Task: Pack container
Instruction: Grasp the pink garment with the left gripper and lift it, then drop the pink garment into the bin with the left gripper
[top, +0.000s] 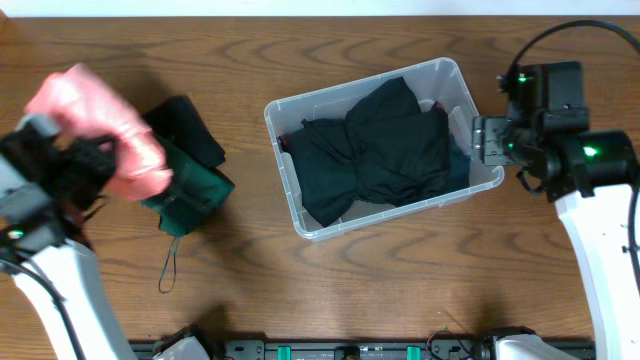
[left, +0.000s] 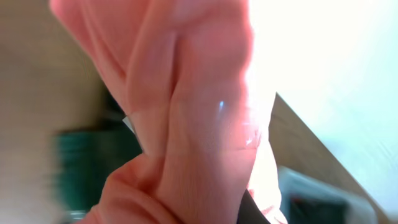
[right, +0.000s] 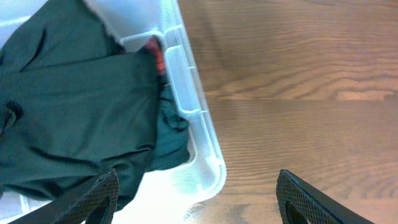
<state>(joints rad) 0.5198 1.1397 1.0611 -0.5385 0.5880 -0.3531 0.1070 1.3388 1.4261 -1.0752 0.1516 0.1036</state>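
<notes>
The clear plastic container (top: 283, 125) stands at the table's middle right with dark green and black clothes (top: 385, 150) in it. My left gripper (top: 95, 160) at the far left is shut on a pink garment (top: 100, 125), lifted above the table; the cloth (left: 186, 112) fills the left wrist view. A dark green garment (top: 185, 190) and a black one (top: 190, 130) lie on the table just right of it. My right gripper (right: 196, 199) is open and empty, high above the container's right rim (right: 186, 93).
A thin dark strap (top: 168, 268) trails from the green garment toward the front edge. The wooden table (top: 300, 290) shows bare wood around the container.
</notes>
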